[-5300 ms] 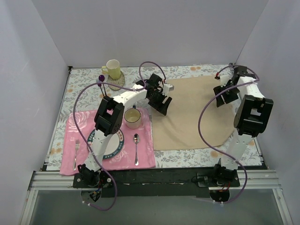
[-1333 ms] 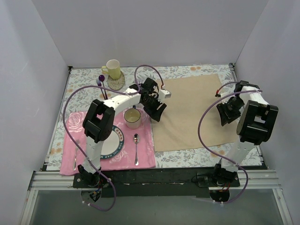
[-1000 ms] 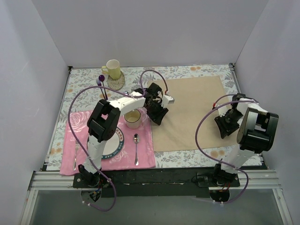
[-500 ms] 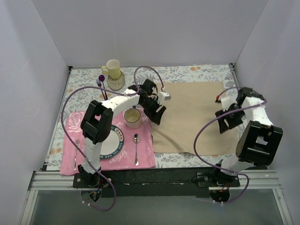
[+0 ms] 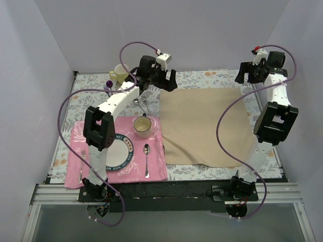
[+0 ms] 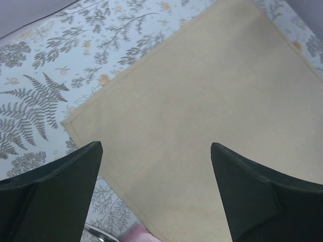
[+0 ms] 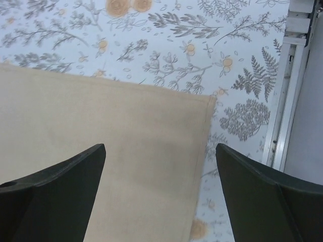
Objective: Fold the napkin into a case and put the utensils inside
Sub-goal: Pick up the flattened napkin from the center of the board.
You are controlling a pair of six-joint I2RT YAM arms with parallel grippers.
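The beige napkin lies spread flat on the floral tablecloth, unfolded, so no case shows. My left gripper hovers open above its far-left corner; in the left wrist view the napkin fills the gap between the wide-apart fingers. My right gripper hangs open over the far-right corner, and the napkin corner shows between its tips. The utensils rest on the pink placemat: the small spoon right of the plate, the fork left of it.
The pink placemat carries a plate and a cream cup. A yellow mug, a purple-handled fork and a longer spoon lie at the back left. The table's metal rail runs right of the napkin.
Both grippers have let go of the napkin's side edges, opened wide, risen and swung back over its far corners. The napkin lies flat and spread.
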